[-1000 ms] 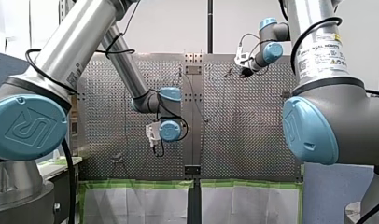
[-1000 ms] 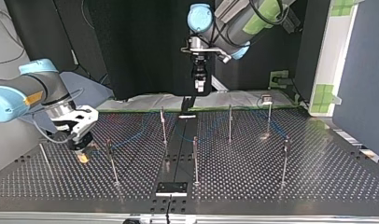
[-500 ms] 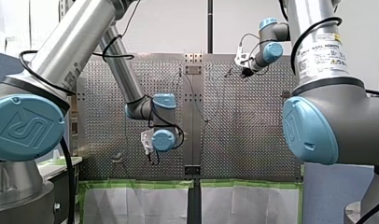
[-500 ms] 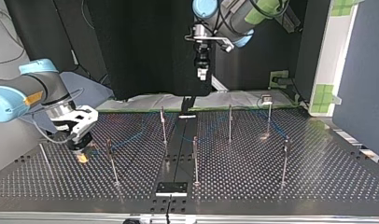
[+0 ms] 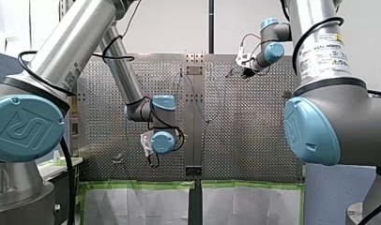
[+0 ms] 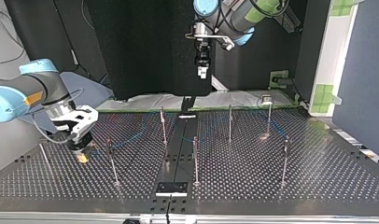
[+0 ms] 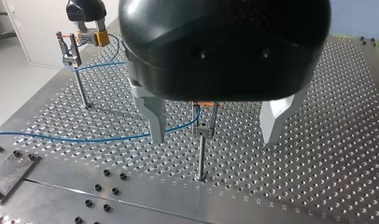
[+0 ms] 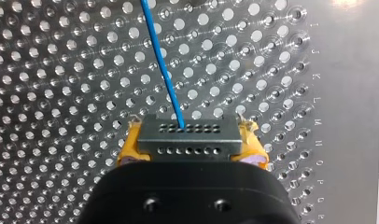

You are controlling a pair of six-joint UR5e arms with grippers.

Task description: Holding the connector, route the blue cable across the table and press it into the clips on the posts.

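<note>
left hand (image 7: 213, 139) fingers apart, empty, lifted higher above tabletop (image 7: 318, 140) than a second ago. under it, clip (image 7: 204, 125) with blue cable (image 7: 85, 138) reaching it. at far post (image 7: 79, 79), right hand (image 7: 89, 37) clamped on connector (image 8: 187, 140), unmoved. likely repositioning for next press.

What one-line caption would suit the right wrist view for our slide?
Yellow-padded right gripper clamps the connector, blue cable running ahead over the table.

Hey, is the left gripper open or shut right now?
Open. In the left wrist view the left gripper has its fingers spread wide apart, gripping nothing.
</note>
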